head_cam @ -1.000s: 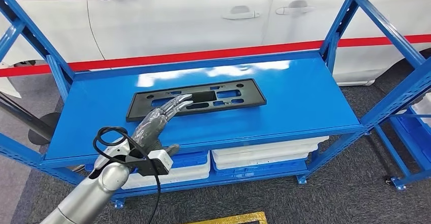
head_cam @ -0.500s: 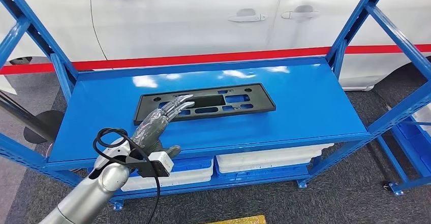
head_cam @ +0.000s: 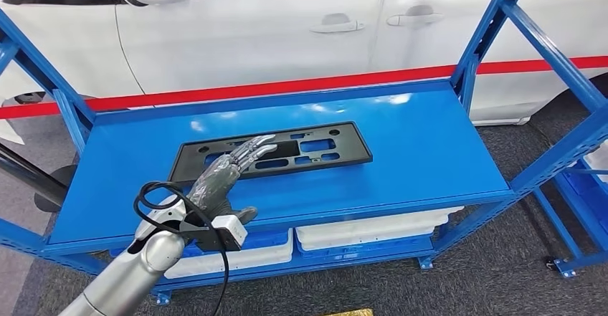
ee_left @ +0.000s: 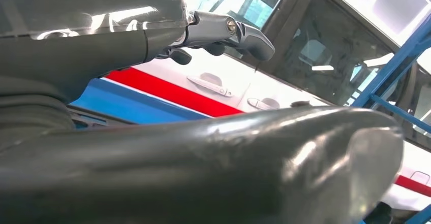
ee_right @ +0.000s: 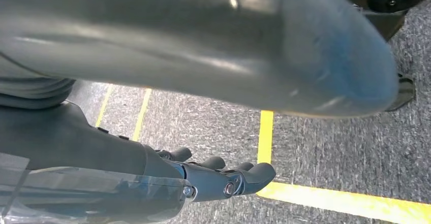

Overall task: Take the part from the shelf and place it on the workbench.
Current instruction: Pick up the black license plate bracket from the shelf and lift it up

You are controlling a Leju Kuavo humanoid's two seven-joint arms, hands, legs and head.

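Left hand out flat over the black plate holder, nothing picked up yet

The black plastic plate holder (head_cam: 272, 150) lies flat on the top deck of the blue shelf (head_cam: 423, 151), long side running across, a white car (head_cam: 251, 29) parked just behind the rack. The left hand (head_cam: 228, 171) reaches in low over the near edge with fingers (head_cam: 252, 148) stretched out straight and close together, tips over the part's left half; I can't tell whether they touch. Flat and low like that, my guess is it wants to slide onto a thin piece that offers no edge to pinch. The right hand (ee_right: 213, 176) hangs by the floor with its yellow lines, fingers loosely bent, holding nothing, kept clear of the reach. White bins (head_cam: 373, 233) sit on the lower deck.
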